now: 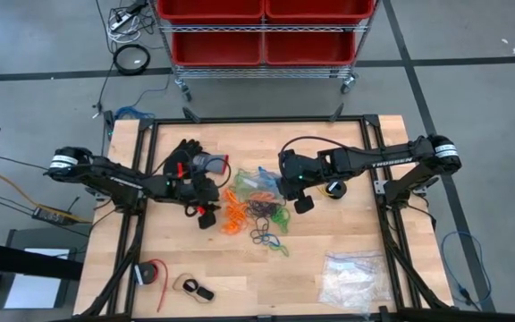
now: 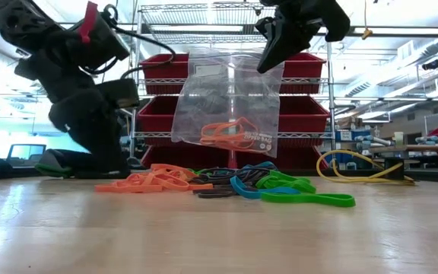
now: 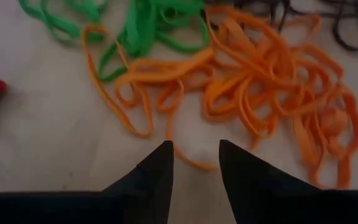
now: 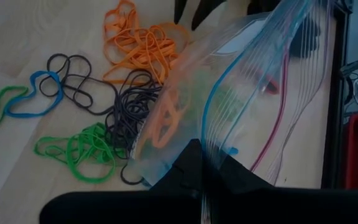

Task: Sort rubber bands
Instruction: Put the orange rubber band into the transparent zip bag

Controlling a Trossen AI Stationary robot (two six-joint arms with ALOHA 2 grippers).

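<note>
Rubber bands lie loose on the wooden table: an orange pile (image 1: 235, 213) (image 3: 260, 93), green ones (image 3: 148, 31) (image 4: 82, 152), black ones (image 4: 129, 106) and a blue one (image 4: 39, 87). My left gripper (image 3: 194, 158) is open, low at the orange pile's edge. One orange strand (image 3: 194, 165) lies on the table between its fingertips; whether they touch it I cannot tell. My right gripper (image 2: 274, 46) (image 4: 202, 171), above the pile, is shut on a clear zip bag (image 2: 226, 91) holding a few orange bands (image 2: 230, 133). My right gripper pinches the bag's top edge at its zip strip (image 4: 211, 146) between its two fingers. The fingers slant down from the table's right side. The bag hangs below them with its mouth up; its lower end (image 2: 219, 143) appears clear of the bands on the table.
A black glove (image 1: 184, 156) lies behind my left gripper. At the near edge are a red roll (image 1: 153, 273) and a second clear bag (image 1: 351, 277). A yellow cable (image 2: 356, 171) lies toward the right. A cart of red bins (image 1: 262, 31) stands beyond the far edge.
</note>
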